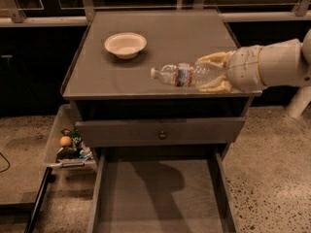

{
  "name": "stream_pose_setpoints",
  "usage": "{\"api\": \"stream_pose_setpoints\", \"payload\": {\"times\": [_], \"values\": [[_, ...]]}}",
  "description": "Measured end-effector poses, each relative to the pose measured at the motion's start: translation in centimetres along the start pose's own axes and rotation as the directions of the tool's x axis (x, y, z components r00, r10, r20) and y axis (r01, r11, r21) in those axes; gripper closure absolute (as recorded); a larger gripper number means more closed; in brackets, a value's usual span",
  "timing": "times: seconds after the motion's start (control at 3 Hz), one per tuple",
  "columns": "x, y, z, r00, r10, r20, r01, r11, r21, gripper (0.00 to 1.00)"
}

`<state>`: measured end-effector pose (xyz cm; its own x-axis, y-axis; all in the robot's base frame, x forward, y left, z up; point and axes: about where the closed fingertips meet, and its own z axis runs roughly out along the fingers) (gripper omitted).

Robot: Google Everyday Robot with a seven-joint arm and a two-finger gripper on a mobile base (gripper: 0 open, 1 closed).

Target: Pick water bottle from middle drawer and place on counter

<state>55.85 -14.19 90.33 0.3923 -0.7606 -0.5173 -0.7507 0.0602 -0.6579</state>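
Jaws pinch the water bottle [187, 74] by its base; I hold it sideways over the bench [194, 38], front right. Below, the middle drawer [155, 203] stands open.

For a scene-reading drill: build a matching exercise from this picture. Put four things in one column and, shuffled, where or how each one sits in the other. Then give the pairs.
Things
1. water bottle
2. bowl
3. middle drawer
4. gripper

Places or states
A. pulled out, lowest in the view
B. standing on the counter, rear left
C. reaching in from the right, closed on what it carries
D. held on its side, cap pointing left

Pairs: 1-D, 2-B, 3-A, 4-C
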Motion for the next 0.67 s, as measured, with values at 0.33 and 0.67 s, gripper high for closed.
{"api": "stream_pose_setpoints", "payload": {"times": [0.33, 0.67], "values": [[0.1, -3.7, 1.7, 0.996, 0.044, 0.081, -0.045, 0.9989, 0.013, 1.00], [0.8, -6.4, 3.6, 0.983, 0.112, 0.146, -0.113, 0.9935, 0.005, 1.00]]}}
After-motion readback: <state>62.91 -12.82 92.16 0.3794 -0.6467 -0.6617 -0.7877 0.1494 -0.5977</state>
